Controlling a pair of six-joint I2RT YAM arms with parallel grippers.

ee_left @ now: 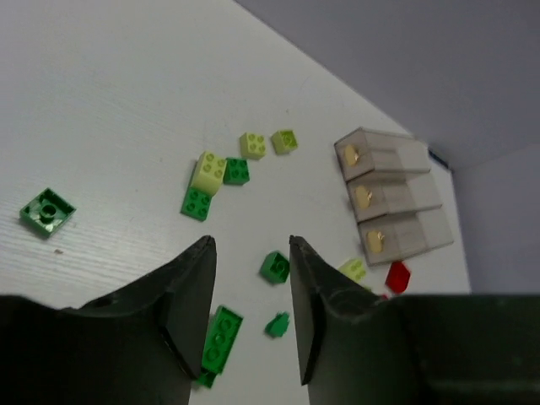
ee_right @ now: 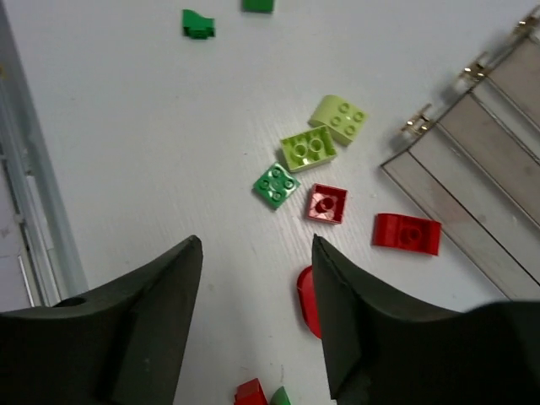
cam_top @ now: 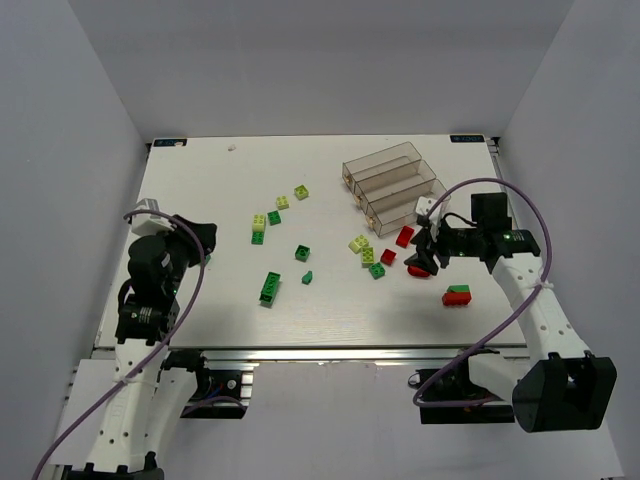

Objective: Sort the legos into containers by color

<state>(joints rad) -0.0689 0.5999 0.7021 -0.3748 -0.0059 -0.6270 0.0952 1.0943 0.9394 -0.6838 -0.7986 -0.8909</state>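
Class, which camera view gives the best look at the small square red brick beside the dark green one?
The right wrist view: the square red brick is close, hollow underside visible. The top external view shows it tiny; in the left wrist view I cannot tell it apart.

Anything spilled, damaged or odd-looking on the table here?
Nothing damaged. The legos lie scattered loose on the table, as expected before sorting, and the three containers stand upright, apparently with no bricks inside.
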